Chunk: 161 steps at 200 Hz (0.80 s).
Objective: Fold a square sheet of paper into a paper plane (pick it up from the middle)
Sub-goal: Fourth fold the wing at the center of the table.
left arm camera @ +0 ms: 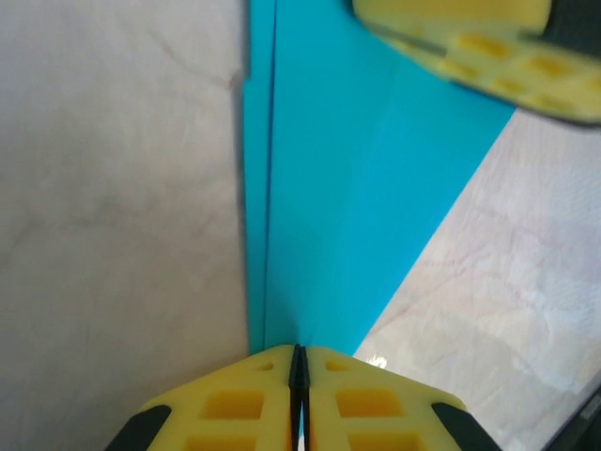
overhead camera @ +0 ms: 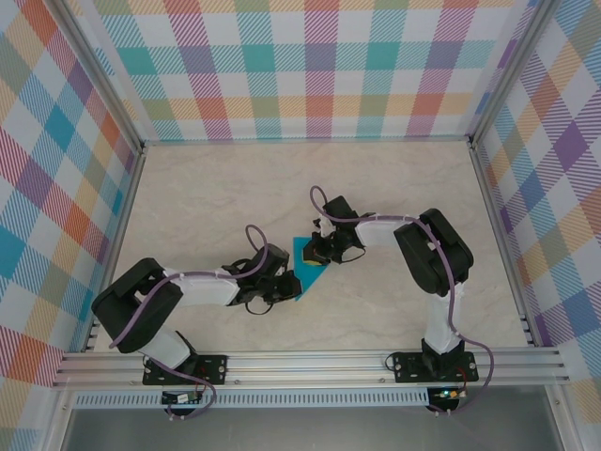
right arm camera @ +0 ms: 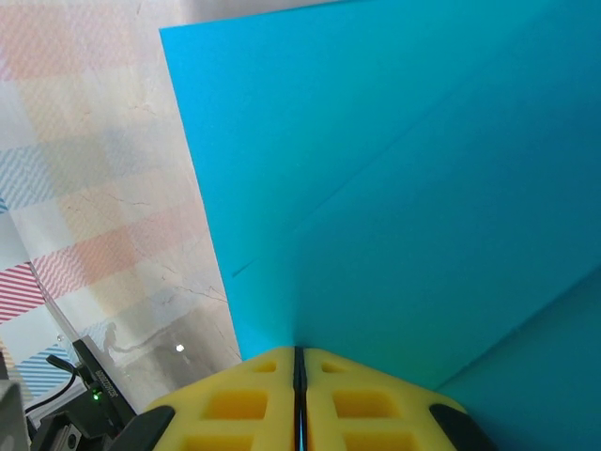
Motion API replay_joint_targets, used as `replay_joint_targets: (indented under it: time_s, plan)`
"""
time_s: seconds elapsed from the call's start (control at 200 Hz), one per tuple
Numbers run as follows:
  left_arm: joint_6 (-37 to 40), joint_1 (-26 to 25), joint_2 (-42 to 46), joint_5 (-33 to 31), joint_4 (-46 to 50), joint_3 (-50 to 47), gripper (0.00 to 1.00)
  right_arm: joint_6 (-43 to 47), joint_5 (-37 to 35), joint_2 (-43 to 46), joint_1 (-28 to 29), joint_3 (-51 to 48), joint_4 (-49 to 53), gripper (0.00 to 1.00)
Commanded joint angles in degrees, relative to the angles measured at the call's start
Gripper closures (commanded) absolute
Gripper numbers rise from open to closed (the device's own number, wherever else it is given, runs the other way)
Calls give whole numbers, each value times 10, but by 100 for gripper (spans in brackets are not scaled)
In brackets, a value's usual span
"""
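Top external view: both arm bases are bolted to the aluminium rail (overhead camera: 310, 362) at the near edge of the table (overhead camera: 207, 197). The left arm reaches rightward and the right arm reaches leftward, and their wrists meet near the table centre. The left gripper (overhead camera: 285, 282) sits at the near-left end of the teal-blue paper (overhead camera: 306, 268). The right gripper (overhead camera: 324, 252) sits at its far-right side. The paper is folded into a pointed shape that spans the gap between the two grippers, with its narrow end toward the left gripper.

Left wrist view: the yellow fingers (left arm camera: 235, 404) of the left gripper are pressed flat together, and their tips press on top of the narrow end of the paper. From there the paper widens. A straight fold line runs lengthwise near its left edge, and its right edge is slanted. Marble-pattern table surface lies on both sides. At the far end, one yellow finger (left arm camera: 470, 42) of the right gripper overlaps the paper.

Right wrist view: the right gripper's fingers (right arm camera: 376, 404) are likewise clamped together on an edge of the paper, which spreads away from them with a diagonal crease across it.

Beyond the grippers, the plaid walls (overhead camera: 300, 66) enclose the table on three sides.
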State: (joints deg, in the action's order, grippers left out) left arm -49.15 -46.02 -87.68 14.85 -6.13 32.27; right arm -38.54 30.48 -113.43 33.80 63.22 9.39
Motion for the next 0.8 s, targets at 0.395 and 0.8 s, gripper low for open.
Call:
replay_joint_targets:
  time_s: [0.395, 0.8]
  plan:
    - [34, -20, 138, 6, 278, -22, 86, 5, -32, -19, -2, -15, 26, 86]
    - [48, 56, 128, -28, 273, 75, 72, 0, -106, 133, -18, 1, 108, 60]
